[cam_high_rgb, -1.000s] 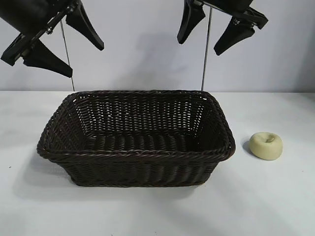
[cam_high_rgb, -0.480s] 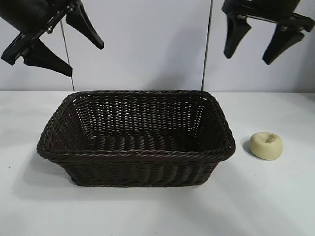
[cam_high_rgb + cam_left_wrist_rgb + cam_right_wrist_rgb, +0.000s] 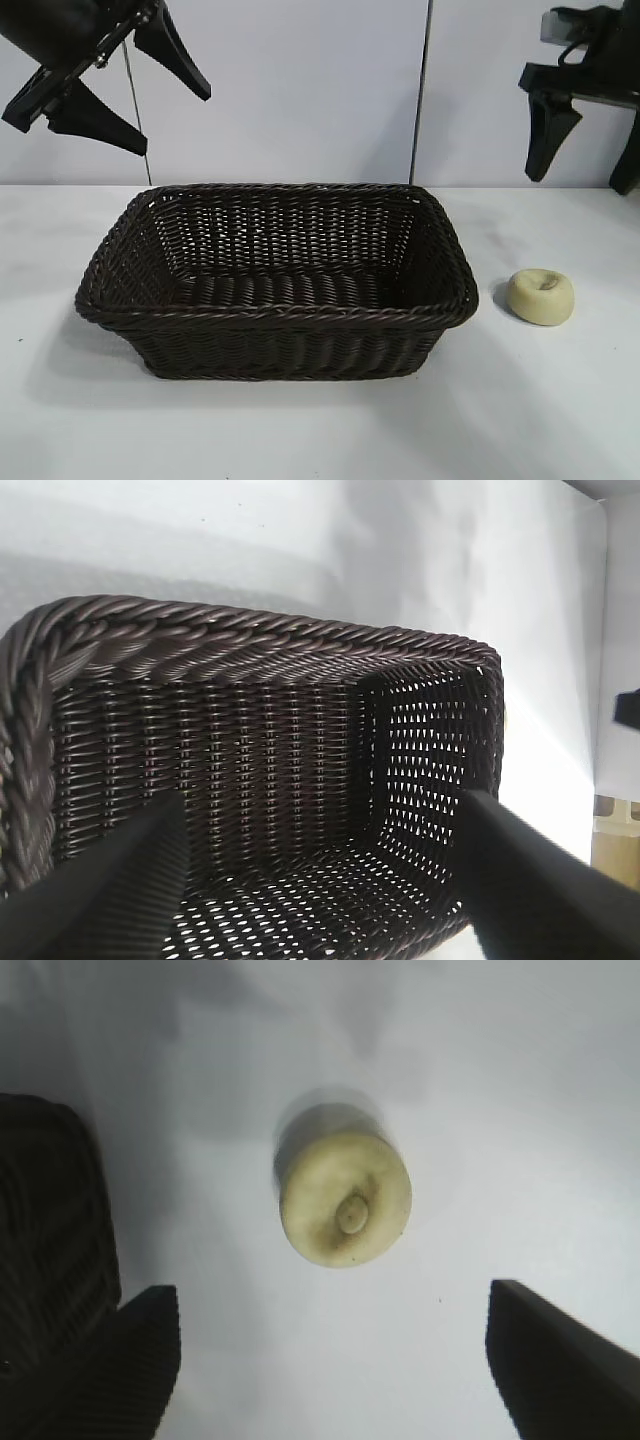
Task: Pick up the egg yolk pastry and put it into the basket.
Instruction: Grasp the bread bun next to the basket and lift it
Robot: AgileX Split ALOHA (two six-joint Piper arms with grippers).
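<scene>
A small pale egg yolk pastry point(image 3: 540, 296) is sitting on the white surface point(image 3: 560, 400), just beside the dark wicker basket point(image 3: 276, 312) at its 3 o'clock. The right end effector point(image 3: 588, 160) is hanging above the pastry, fingers wide, holding nothing. The left end effector point(image 3: 135, 92) is hovering wide open above the basket's 10 o'clock corner.

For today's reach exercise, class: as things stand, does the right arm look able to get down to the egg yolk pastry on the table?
Probably yes. The right gripper hangs open above the egg yolk pastry, which lies alone on the table beside the basket, apart from it, with nothing between.
</scene>
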